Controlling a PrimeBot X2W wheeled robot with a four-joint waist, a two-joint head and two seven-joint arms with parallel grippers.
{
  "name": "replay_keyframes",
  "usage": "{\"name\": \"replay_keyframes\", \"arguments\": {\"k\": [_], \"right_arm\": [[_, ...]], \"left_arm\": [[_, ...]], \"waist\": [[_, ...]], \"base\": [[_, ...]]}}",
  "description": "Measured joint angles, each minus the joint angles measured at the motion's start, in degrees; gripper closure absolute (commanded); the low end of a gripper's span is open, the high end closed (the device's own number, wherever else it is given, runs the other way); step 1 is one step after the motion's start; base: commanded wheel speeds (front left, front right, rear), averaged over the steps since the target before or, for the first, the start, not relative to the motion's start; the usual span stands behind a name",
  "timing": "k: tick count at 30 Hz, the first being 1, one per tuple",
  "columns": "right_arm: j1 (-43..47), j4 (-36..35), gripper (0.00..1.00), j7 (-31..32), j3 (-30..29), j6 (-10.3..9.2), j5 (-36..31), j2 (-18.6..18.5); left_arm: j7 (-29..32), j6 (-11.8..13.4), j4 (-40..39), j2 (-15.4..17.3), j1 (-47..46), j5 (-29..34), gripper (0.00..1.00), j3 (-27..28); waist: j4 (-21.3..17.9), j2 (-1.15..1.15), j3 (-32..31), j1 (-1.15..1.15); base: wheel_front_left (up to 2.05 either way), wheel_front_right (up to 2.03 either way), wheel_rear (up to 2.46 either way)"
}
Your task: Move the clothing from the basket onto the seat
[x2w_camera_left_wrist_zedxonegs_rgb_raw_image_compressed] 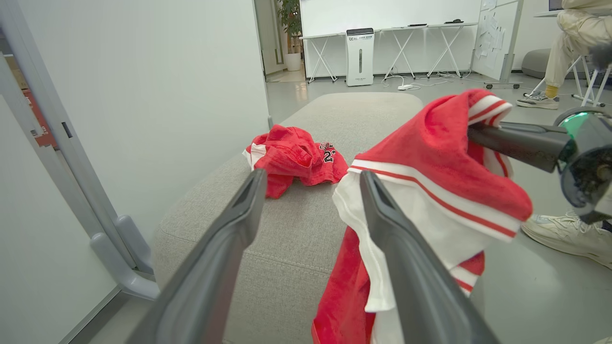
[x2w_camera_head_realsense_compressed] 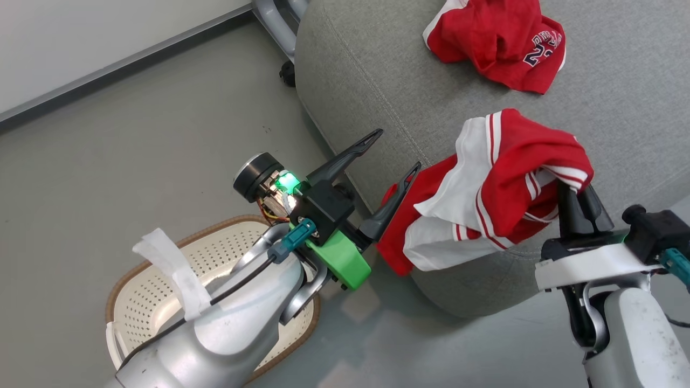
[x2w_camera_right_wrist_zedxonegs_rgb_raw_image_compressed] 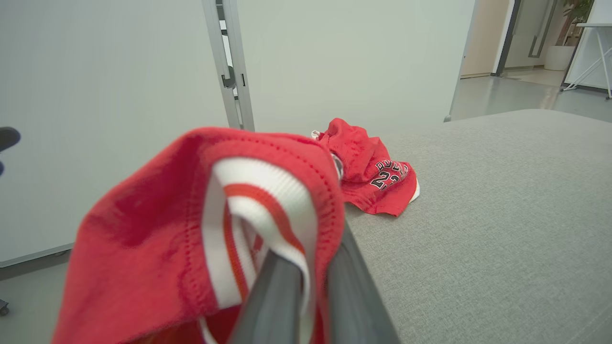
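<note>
Clamped shut, the right claw (x2w_camera_head_realsense_compressed: 579,202) pinches a fold of the striped garment (x2w_camera_head_realsense_compressed: 512,172) near its white-banded hem, holding it up over the near corner of the seat (x2w_camera_head_realsense_compressed: 377,81). Most of the cloth bunches above the cushion's rounded edge, but a red tail and a white panel hang down the side toward the floor. The left claw (x2w_camera_head_realsense_compressed: 399,148) stands with its fingers wide apart and grips nothing. Its nearer finger is right beside the hanging cloth, and I cannot tell whether it touches. A second garment (x2w_camera_head_realsense_compressed: 496,43), red with a number printed on it, already lies crumpled farther in on the seat. The basket (x2w_camera_head_realsense_compressed: 145,307) sits on the floor by the seat and looks empty, though the left arm (x2w_camera_head_realsense_compressed: 232,323) hides a good part of it, so I would not swear to that. The step in hand looks like the set-down, and doing it well means carrying the pinch farther inward before letting go, since released here the dangling weight would likely drag the whole piece off the edge. Lower it until the cloth pools on the cushion, open only then, and draw the fingers straight back so they don't snag the hem. The free claw should stay clear of the tail.
</note>
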Motion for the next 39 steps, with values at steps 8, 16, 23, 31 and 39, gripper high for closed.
{"name": "replay_keyframes", "arguments": {"k": [8,16,23,31,39], "right_arm": [[-11.17,-1.67,1.00,0.00,-3.04,0.00,-2.23,-0.02],[-26.06,-1.75,1.00,0.00,-8.38,0.00,-5.91,-1.14],[-39.96,2.34,1.00,-0.01,-13.60,0.00,-7.17,-8.42],[-51.09,14.07,1.00,-0.01,-16.99,0.00,-7.27,-16.12],[-51.98,26.68,1.00,-0.01,-19.11,0.00,-7.26,-18.72]], "left_arm": [[0.01,0.27,-0.92,0.99,-1.17,0.75,0.00,0.76],[0.59,0.07,-1.87,1.85,-4.78,2.20,0.00,0.85],[0.93,-0.10,-2.29,2.43,-7.27,3.09,0.00,0.74],[0.86,-0.35,-2.47,2.43,-9.33,3.79,0.00,0.59],[0.44,-0.41,-2.43,2.52,-10.13,4.02,0.00,0.85]], "waist": [[1.03,0.00,2.99,0.00],[2.49,0.00,8.80,0.00],[4.29,0.00,14.77,0.00],[6.41,0.00,20.84,0.00],[8.87,0.00,25.00,0.01]], "base": [[0.00,0.00,0.00],[0.00,0.00,0.00],[0.00,0.00,0.00],[0.00,0.00,0.00],[0.00,0.00,0.00]]}}
